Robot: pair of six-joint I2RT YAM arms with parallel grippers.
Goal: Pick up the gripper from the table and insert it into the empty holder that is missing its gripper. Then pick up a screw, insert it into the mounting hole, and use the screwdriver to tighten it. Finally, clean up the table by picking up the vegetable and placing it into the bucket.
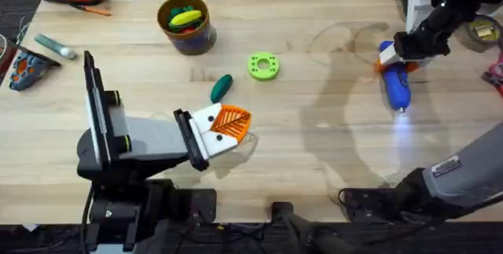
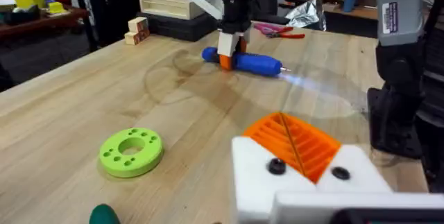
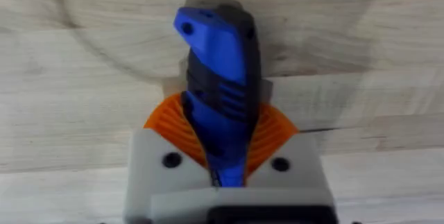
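1. Overhead view: the right gripper [image 1: 399, 59], at the upper right of the frame, pinches the rear of the blue cylindrical powered screwdriver [image 1: 396, 86], which lies flat on the light wooden table [image 1: 314, 152] with its lit tip toward the lower edge. I judge it is being gripped or set down flat. The left gripper [image 1: 224, 127], at lower centre, shows orange ribbed pads [image 1: 233, 119] close together with nothing between them. The small dark green oblong toy vegetable [image 1: 221, 87] lies on the table just above it, not yet in the round purple-brown bucket with yellow-tan rim [image 1: 187, 24] at upper left, which already holds toy pieces. A green ring-shaped plastic disc [image 1: 263, 66] lies between vegetable and screwdriver.

2. Left wrist view: unlike the overhead, this low angle shows the screwdriver [image 2: 244, 62] resting on the wood, its light spilling across the boards at upper centre. The disc [image 2: 131, 152] sits at lower left, the vegetable's end [image 2: 104, 215] at the bottom edge.

3. Right wrist view: here alone the clamp is plain, with the orange pads [image 3: 173, 123] closing on both sides of the blue body [image 3: 220, 92] at centre frame.
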